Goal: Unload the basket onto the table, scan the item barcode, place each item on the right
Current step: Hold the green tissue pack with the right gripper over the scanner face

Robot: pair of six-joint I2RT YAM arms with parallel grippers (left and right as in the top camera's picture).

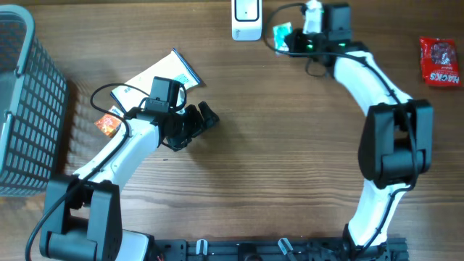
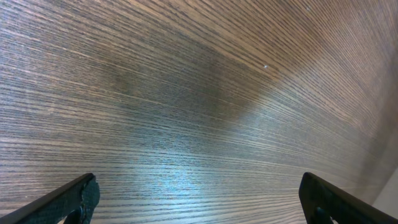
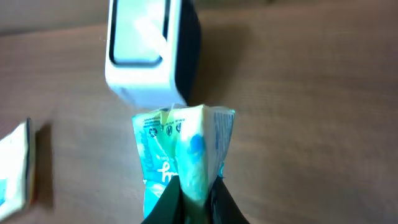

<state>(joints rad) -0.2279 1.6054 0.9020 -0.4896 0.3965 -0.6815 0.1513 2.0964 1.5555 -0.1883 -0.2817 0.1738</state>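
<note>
Overhead: the right end effector (image 1: 291, 40) clamps a teal packet (image 1: 281, 33) just right of the white barcode scanner (image 1: 246, 19); the left end effector (image 1: 194, 123) hangs well left of it. Left wrist: fingers (image 2: 68, 199) spread apart above the counter (image 2: 186, 93). Right wrist: the packet sits just before the scanner. Pickup looks done; the scan itself remains.

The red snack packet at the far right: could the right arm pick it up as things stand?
Probably not yet: the right gripper is shut on the teal packet by the scanner. The table toward the red packet looks free, though.
</note>
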